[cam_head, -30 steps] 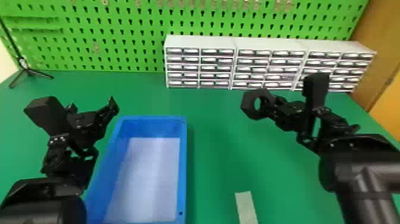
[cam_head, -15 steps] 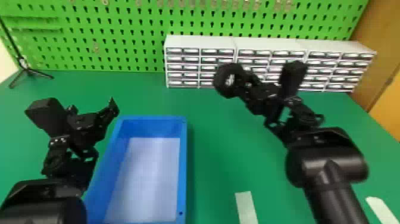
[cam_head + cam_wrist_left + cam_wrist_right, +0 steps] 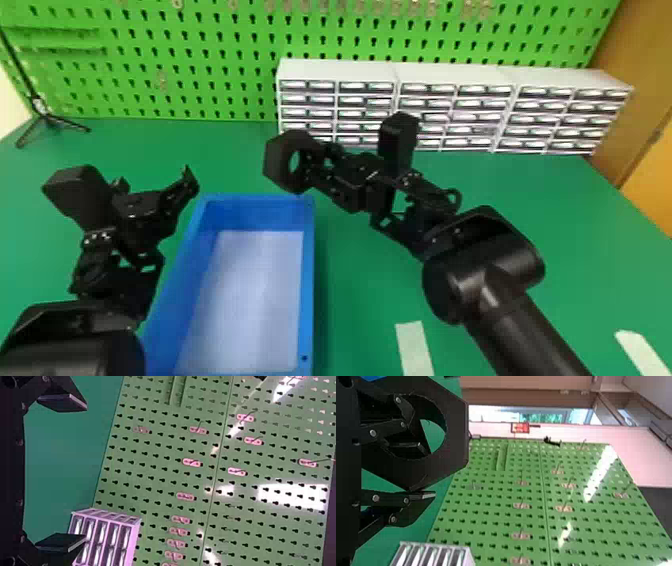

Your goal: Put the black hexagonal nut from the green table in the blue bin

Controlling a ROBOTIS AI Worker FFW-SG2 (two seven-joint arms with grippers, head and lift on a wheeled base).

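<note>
Our right arm (image 3: 505, 300) slants in leftward from the near edge.
Our left gripper (image 3: 154, 180) hangs left of the blue bin (image 3: 308, 280), fingers apart; our right gripper (image 3: 315, 161) clamps the black hexagonal nut (image 3: 278, 162) aloft, near the bin's far right corner.

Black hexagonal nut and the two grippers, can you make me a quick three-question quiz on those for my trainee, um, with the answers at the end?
1. Fill in the blank: The left gripper has its two fingers ____ (apart or together).
2. Multiple choice: What holds the black hexagonal nut?
A) The left gripper
B) The right gripper
C) A person's hand
3. True or false: The nut is outside the blue bin.

Key: 1. apart; 2. B; 3. true
</note>
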